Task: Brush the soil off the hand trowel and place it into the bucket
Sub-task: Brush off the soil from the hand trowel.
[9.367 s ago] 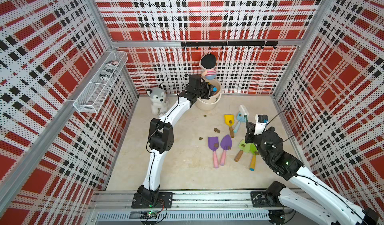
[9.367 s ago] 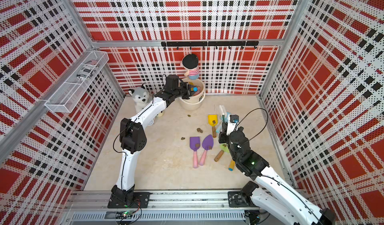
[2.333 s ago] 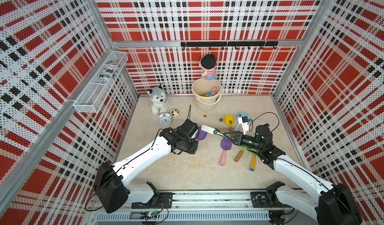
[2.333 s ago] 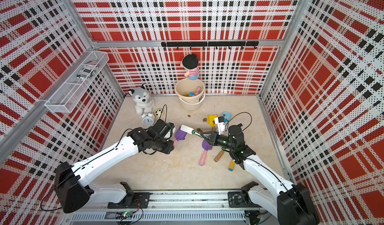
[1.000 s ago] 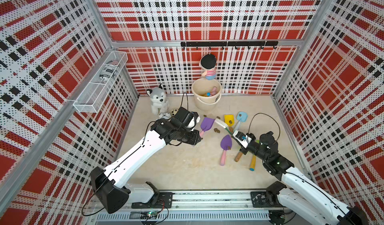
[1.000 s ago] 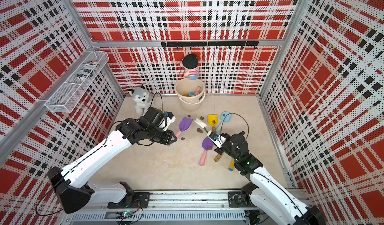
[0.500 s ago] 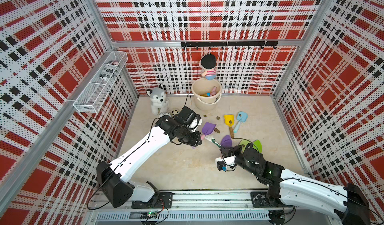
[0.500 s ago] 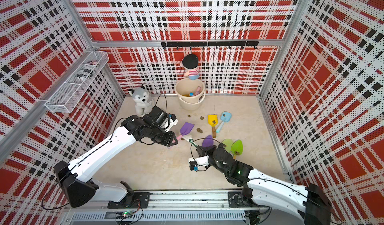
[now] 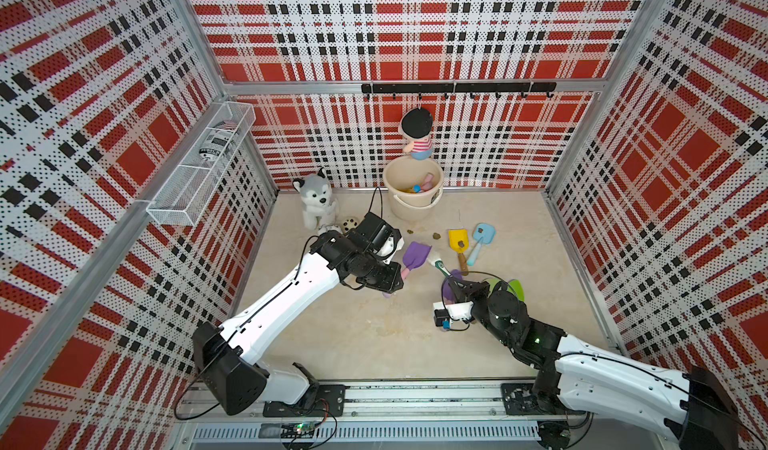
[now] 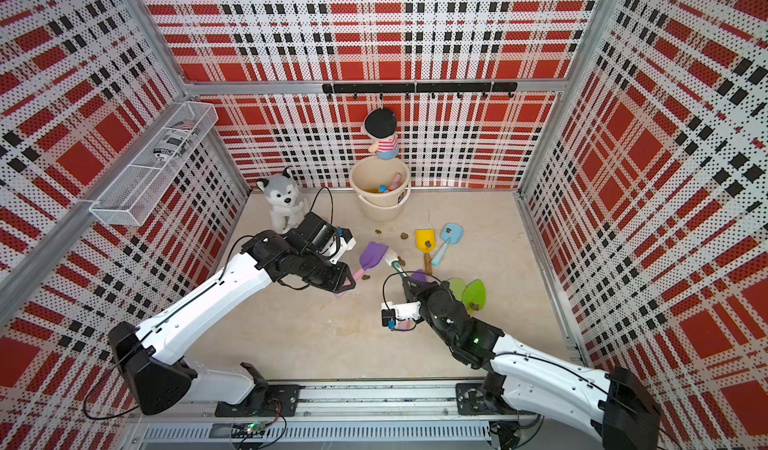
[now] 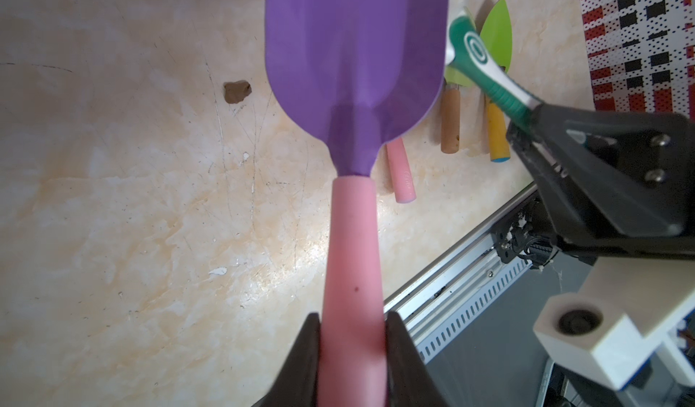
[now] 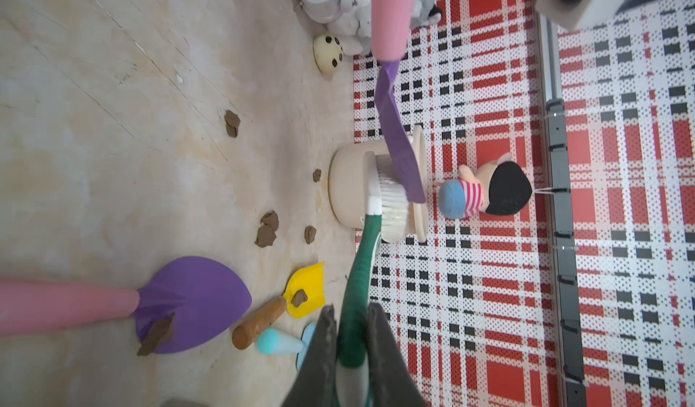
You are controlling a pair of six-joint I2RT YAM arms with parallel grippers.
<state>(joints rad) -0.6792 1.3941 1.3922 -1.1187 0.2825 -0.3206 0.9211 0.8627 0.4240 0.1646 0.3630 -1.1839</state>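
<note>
Fingers (image 11: 302, 352) of our left gripper (image 11: 351, 326) clamp the pink handle (image 11: 351, 243) of the purple trowel (image 11: 353, 48), mid-frame; our right gripper (image 12: 351, 326) pinches a green brush (image 12: 361, 262) against its blade. Upper centre in a top view, the bucket (image 9: 411, 212) holds pink and blue items (image 9: 422, 182).

The left arm (image 9: 291, 298) and right arm (image 9: 602, 369) are wearing glossy white shells over black joints and bases. Thin black cables (image 9: 376, 188) are looping off both wrists. A green light (image 9: 537, 339) is glowing on the right arm. The left gripper (image 11: 352, 316) is showing dark matte fingers (image 11: 301, 356); two screws (image 11: 657, 176) are sitting in the right wrist's black housing (image 11: 609, 183).
</note>
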